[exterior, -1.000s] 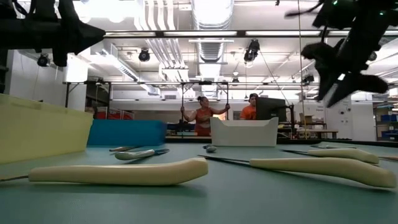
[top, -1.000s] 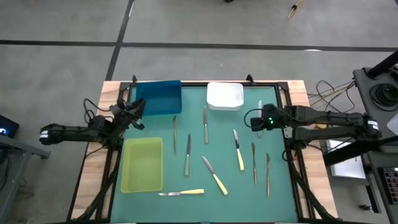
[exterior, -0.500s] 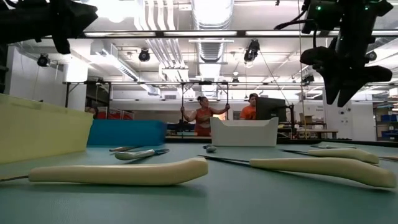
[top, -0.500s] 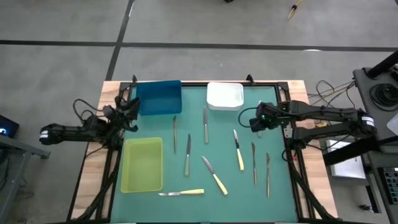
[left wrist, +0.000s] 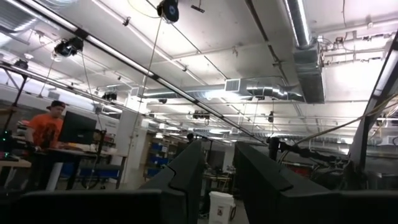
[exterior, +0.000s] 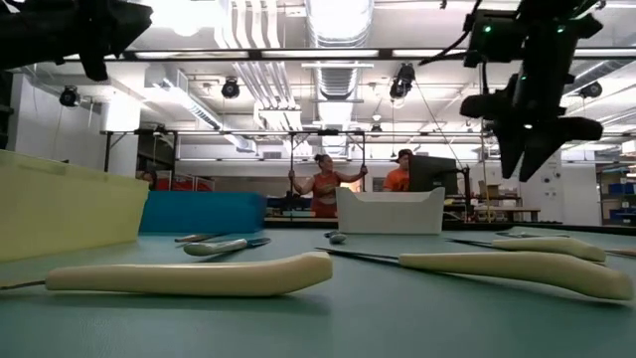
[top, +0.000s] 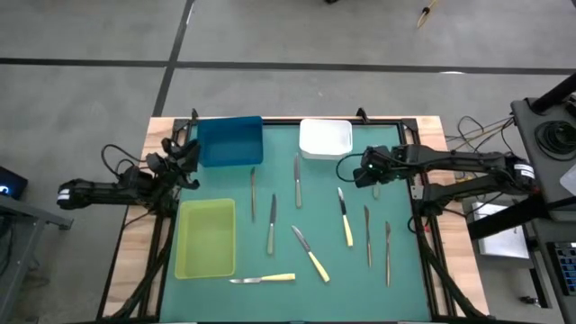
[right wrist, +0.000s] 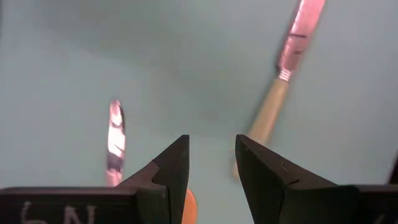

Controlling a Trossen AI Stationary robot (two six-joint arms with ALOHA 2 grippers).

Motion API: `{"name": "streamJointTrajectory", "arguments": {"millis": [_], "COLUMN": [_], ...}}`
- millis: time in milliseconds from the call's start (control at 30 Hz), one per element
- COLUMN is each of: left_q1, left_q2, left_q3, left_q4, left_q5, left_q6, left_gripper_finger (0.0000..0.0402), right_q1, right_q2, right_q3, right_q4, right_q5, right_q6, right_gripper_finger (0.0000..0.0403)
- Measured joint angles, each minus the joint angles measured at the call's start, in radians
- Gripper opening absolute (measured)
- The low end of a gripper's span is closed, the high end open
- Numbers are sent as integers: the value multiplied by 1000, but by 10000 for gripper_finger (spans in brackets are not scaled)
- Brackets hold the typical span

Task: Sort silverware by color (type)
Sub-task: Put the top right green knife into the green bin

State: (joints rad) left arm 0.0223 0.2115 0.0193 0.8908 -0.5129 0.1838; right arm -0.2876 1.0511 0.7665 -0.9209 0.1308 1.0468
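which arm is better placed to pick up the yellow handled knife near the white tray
Right. The right pincer hangs open above the mat just beside that knife, which shows in its wrist view. The left pincer waits at the table's left edge by the blue tray.

Lighting is even and bright, supplied by ceiling strip lights (exterior: 328,55) that glare white in the low view. The table (top: 396,270) shows only faint, soft shadows. The right gripper (right wrist: 211,163) is sharp in its own wrist view, while the yellow-handled knife (right wrist: 283,93) beyond its fingertips is blurred. Both arms read as dark silhouettes against the lit ceiling.
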Motion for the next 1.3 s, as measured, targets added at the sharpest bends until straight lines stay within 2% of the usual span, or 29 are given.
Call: {"name": "streamJointTrajectory", "arguments": {"millis": [100, 267, 533, 767, 933, 1300], "left_q1": [0, 0, 0, 0, 0, 0], "left_q2": [0, 5, 27, 39, 38, 38], "left_q3": [8, 44, 72, 85, 85, 85], "left_q4": [5, -16, -43, -55, -56, -55], "left_q5": [0, -1, -1, -1, -1, -1], "left_q6": [34, 45, 77, 118, 124, 123], "left_gripper_finger": [78, 78, 78, 78, 78, 78], "right_q1": [-20, -52, -75, -106, -156, -248], "right_q2": [46, 119, 188, 218, 221, 222], "right_q3": [21, 54, 91, 150, 150, 73], "right_q4": [22, 13, -2, -137, -149, -121], "right_q5": [-3, -74, -83, -76, -49, -17], "right_q6": [-8, -48, -53, -65, -109, -176], "right_gripper_finger": [121, 121, 123, 168, 204, 215]}}
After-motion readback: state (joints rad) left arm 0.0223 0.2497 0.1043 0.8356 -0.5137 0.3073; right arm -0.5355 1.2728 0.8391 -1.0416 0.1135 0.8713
